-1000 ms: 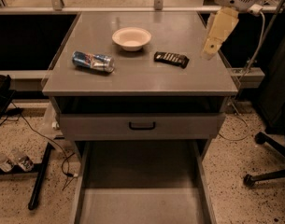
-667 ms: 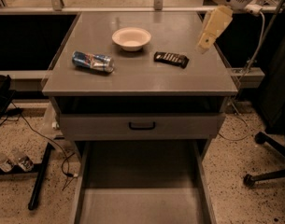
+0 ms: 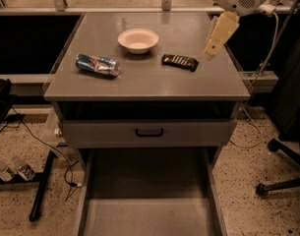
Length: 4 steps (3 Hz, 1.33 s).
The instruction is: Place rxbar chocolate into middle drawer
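Note:
The rxbar chocolate (image 3: 179, 61), a flat black bar with pale lettering, lies on the grey cabinet top (image 3: 149, 82), right of centre. My gripper (image 3: 216, 39) hangs from the white arm at the upper right, just right of the bar and above the top, holding nothing. The middle drawer (image 3: 149, 215) is pulled out at the bottom of the view, with its smooth grey floor bare and low side walls showing.
A white bowl (image 3: 138, 39) sits behind the bar. A crushed blue-and-silver can (image 3: 97, 64) lies at the left. A grey drawer front with a black handle (image 3: 149, 132) is above the open drawer. Cables and a black pole lie on the floor at the left, a chair base (image 3: 282, 181) at the right.
My gripper has moved a little to the left, closer to the rxbar chocolate. Nothing on the cabinet top has moved.

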Each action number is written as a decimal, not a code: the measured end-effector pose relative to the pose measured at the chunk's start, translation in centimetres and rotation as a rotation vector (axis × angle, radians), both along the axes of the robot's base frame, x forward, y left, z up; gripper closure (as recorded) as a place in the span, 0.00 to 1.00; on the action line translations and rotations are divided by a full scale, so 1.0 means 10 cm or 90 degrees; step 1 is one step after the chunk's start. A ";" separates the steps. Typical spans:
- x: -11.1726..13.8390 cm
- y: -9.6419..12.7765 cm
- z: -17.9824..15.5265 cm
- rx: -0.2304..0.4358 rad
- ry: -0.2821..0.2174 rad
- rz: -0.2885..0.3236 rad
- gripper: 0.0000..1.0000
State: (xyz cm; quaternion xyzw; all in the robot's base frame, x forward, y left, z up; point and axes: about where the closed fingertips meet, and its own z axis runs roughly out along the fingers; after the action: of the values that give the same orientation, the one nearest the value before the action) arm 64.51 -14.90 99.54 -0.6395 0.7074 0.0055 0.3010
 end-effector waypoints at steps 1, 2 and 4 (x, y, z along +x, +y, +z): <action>0.14 -0.01 -0.32 0.015 0.028 -0.011 0.00; 0.29 -0.09 -0.63 0.073 0.040 -0.031 0.00; 0.56 -0.24 -1.05 0.182 0.005 -0.076 0.00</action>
State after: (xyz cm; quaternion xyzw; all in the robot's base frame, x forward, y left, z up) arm 70.06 -17.27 89.00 -0.5468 0.7374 0.0906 0.3861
